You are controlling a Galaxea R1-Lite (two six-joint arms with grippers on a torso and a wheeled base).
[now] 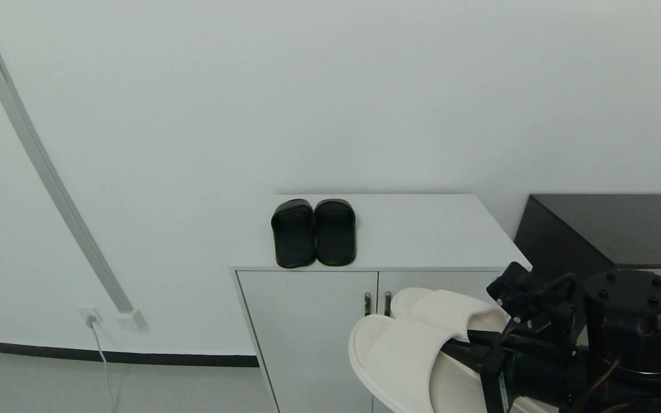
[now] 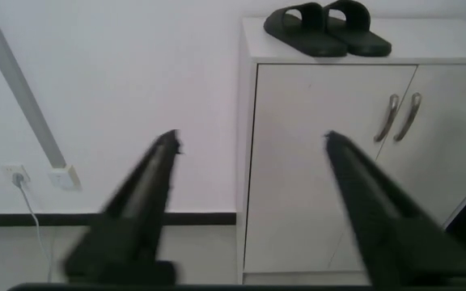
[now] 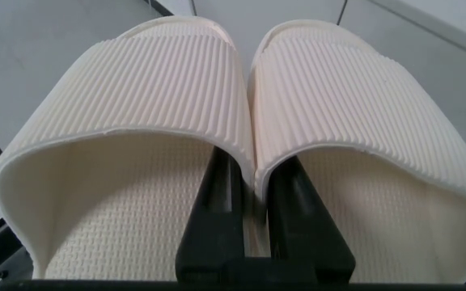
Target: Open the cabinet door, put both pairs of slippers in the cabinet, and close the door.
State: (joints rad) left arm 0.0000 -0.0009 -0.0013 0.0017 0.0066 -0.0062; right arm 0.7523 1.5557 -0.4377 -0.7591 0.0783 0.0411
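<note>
Atop cabinet (image 1: 422, 229), black slippers (image 1: 314, 232) point wallward.

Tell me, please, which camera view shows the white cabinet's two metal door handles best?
The left wrist view: both curved metal door handles stand whole and unblocked on the shut white cabinet. In the head view the cream ribbed slippers overlap their lower ends. The right wrist view faces those slippers.

Head and left wrist views both face the cabinet (image 1: 307, 327)
</note>
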